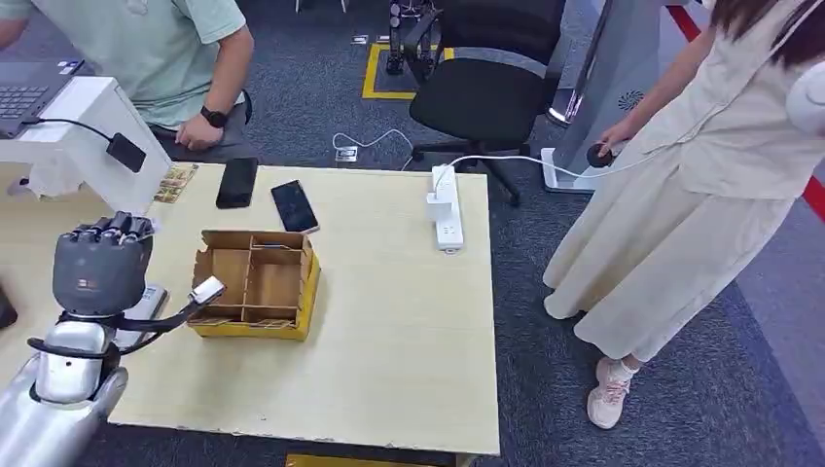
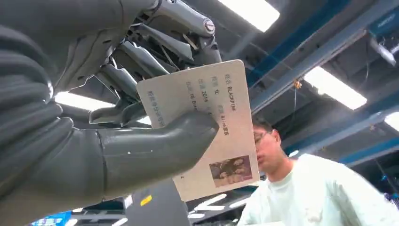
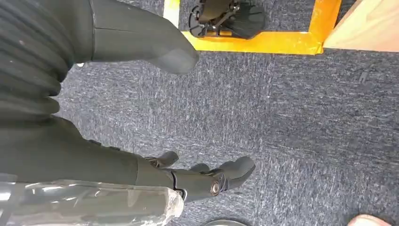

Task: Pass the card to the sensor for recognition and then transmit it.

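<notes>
Item 1, left hand (image 1: 100, 265): we log it raised over the near-left part of the table (image 1: 409, 350), back of hand toward the head cam, fingers curled. Wrist view shows thumb (image 2: 160, 150) pressed on the printed face of the card (image 2: 221, 136), darker fingers (image 2: 141, 66) behind it; card pinched between them, held.

Item 2, card: pale, w/ rows of small print and a small photo near one corner. Held in left hand, up off the table; ceiling lights behind it in the wrist view. Not legible to us in the head view.

Item 3, right hand (image 3: 141, 141): hangs over grey carpet (image 3: 291, 117), thumb apart from fingers, fingers loosely spread, nothing in them. Clear plastic wrap at the wrist. Orange floor tape (image 3: 263, 42) and a table corner (image 3: 367, 28) beyond.

Item 4, cardboard box (image 1: 257, 282): open, w/ dividers, yellow sides, on the table just beside the left hand.

Item 5, two dark phones (image 1: 236, 182) (image 1: 294, 205): flat on the table's far side, near each other, apart from the box.

Item 6, white power strip (image 1: 446, 207): at the table's far-right edge, cable leading off.

Item 7, white stand (image 1: 83, 136) far left, laptop (image 1: 29, 92) on top, small black device (image 1: 126, 152) on a cable hanging at its side. We can't tell if that is the sensor.

Item 8, persons: one seated behind the table in a light green shirt (image 1: 156, 49); one standing right of the table in a cream dress (image 1: 700, 195). Black office chair (image 1: 477, 88) between them.
</notes>
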